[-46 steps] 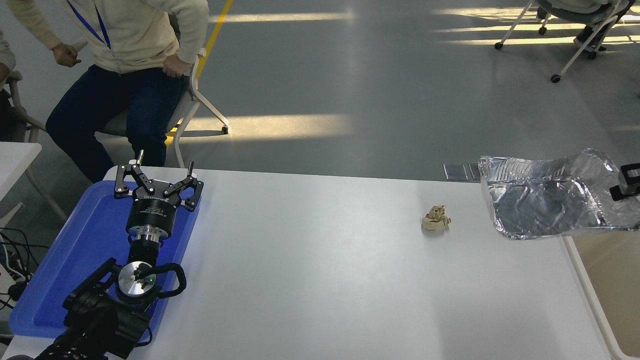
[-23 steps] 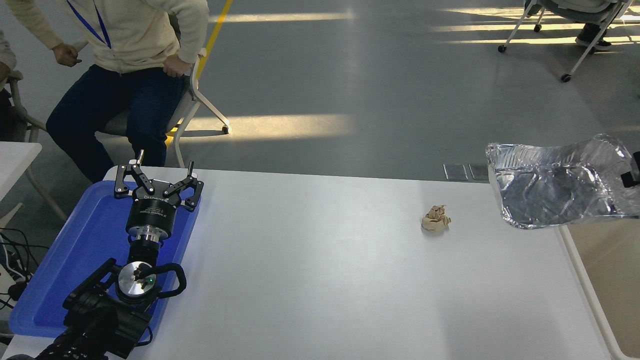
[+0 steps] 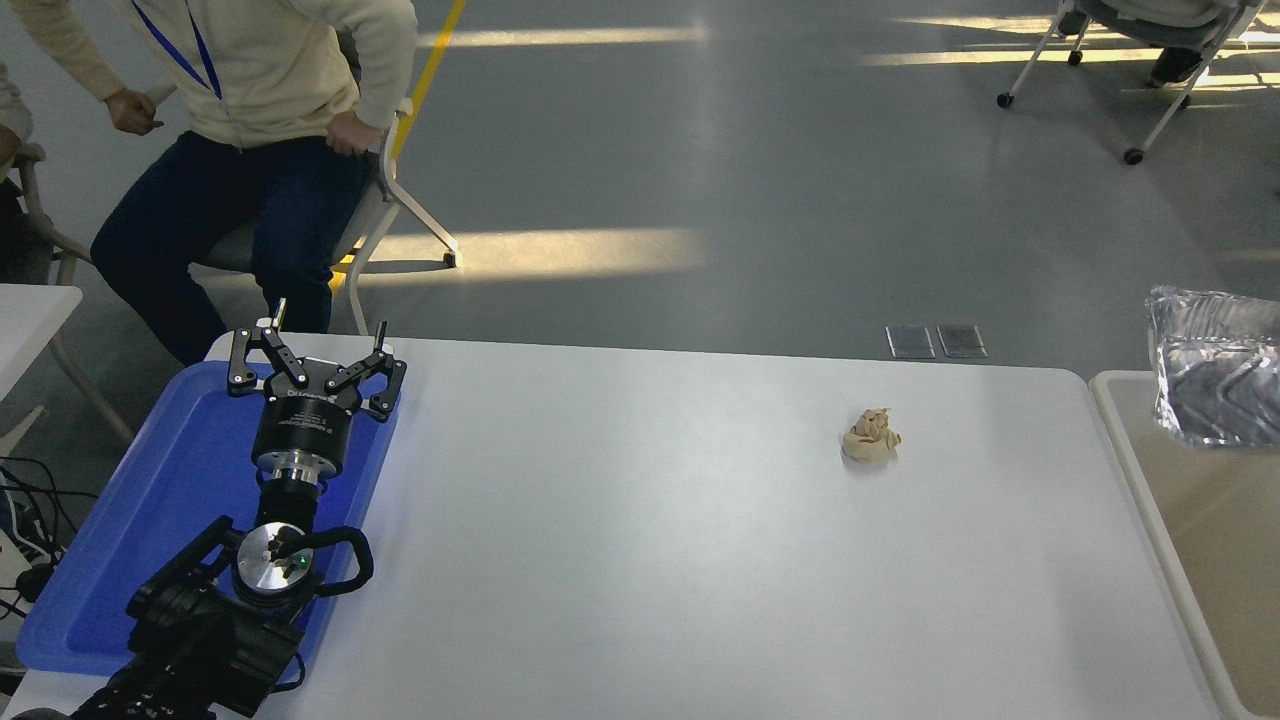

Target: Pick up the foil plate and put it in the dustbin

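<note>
Tabletop point(image 3: 640, 560), white, fills the lower frame and carries little. Dustbin point(image 3: 1125, 460), beige with a thick pale rim, stands against the tabletop's right edge; only its near-left rim and tan inner wall show, the rest running off the picture. Blue tray point(image 3: 150, 520) lies at the tabletop's left end, and my left gripper point(image 3: 315, 365) rests over it, parked, its fingers spread wide and holding nothing. Foil plate point(image 3: 1215, 370), crumpled and shiny, sits at the right edge of the frame above the dustbin's opening, its lower edge over the tan interior; whether it hangs in the air or already touches the inner wall I cannot tell. My right arm is out of view, so I cannot tell the state of its fingers, nor confirm that they hold the plate. Tan wrinkly lump point(image 3: 871, 438), smallest item, lies on the tabletop, well apart from the dustbin and no part of this job.

Step in hand, as I judge it: the placing, with the plate already carried off the tabletop and over the dustbin. The next move calls for letting the plate go inside the rim, clear of its edge, so the light foil drops in rather than catching there.
</note>
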